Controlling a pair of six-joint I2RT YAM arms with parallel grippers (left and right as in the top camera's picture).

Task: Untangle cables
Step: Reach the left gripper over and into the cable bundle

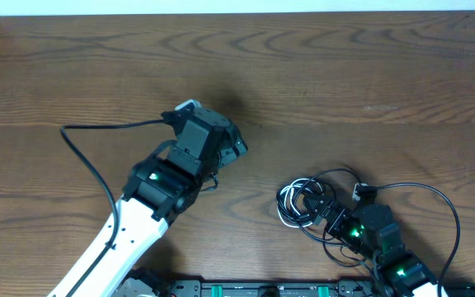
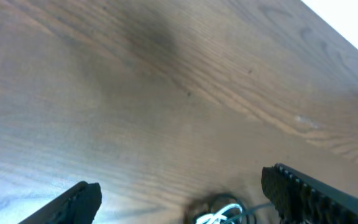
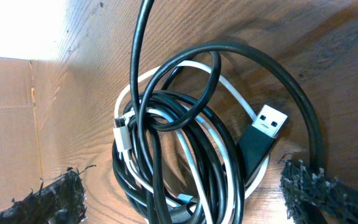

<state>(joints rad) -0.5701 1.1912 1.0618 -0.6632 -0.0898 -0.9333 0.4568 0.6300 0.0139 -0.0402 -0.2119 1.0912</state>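
Observation:
The cables (image 1: 297,203) lie as a coiled knot of black cords and one white cord on the wooden table, right of centre. Thin black loops (image 1: 423,194) trail from it to the right. In the right wrist view the cables (image 3: 185,149) fill the middle, with a black USB plug (image 3: 263,127) on top. My right gripper (image 3: 182,190) is open and low over the coil, one finger on each side, not touching it. My left gripper (image 1: 231,144) hangs open above bare wood left of the knot. The cables (image 2: 219,213) show blurred at the bottom edge between its fingers (image 2: 73,205).
A thick black robot wire (image 1: 89,157) loops from the left arm across the table's left side. A cardboard wall (image 3: 11,124) stands at the table's edge in the right wrist view. The arms' base rail (image 1: 262,289) runs along the near edge.

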